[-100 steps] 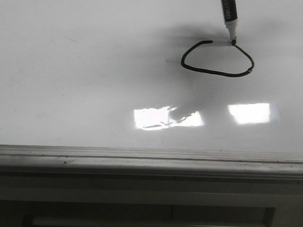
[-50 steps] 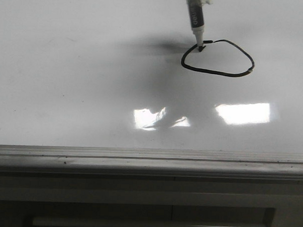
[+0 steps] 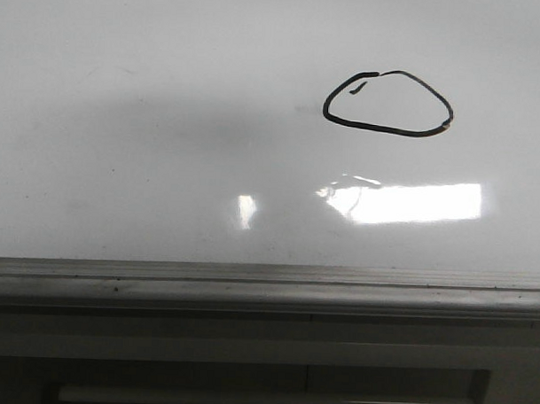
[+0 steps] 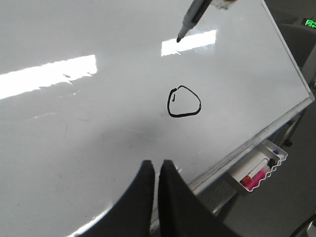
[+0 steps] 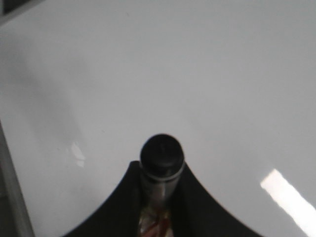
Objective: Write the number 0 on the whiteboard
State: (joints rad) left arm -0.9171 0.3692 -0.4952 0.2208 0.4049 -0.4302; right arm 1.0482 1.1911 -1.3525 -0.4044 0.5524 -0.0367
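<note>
The number 0 (image 3: 388, 103) is a black loop on the whiteboard (image 3: 165, 145), with a small gap and a stray tick at its upper left. It also shows in the left wrist view (image 4: 184, 101). My right gripper (image 5: 161, 170) is shut on a black marker (image 5: 161, 154), seen end-on over the board. In the left wrist view the marker (image 4: 191, 19) hangs above the board, tip off the surface, apart from the loop. My left gripper (image 4: 157, 164) is shut and empty, over the board's near part. Neither gripper shows in the front view.
The board's ridged grey metal edge (image 3: 267, 286) runs along the front. A tray (image 4: 259, 168) with red and pink markers hangs under the board's edge. Bright light patches (image 3: 412, 202) reflect on the board.
The marker nearly closed the loop at its upper left, left a small tick, then lifted off and went out of the front view. Its shadow has faded.
</note>
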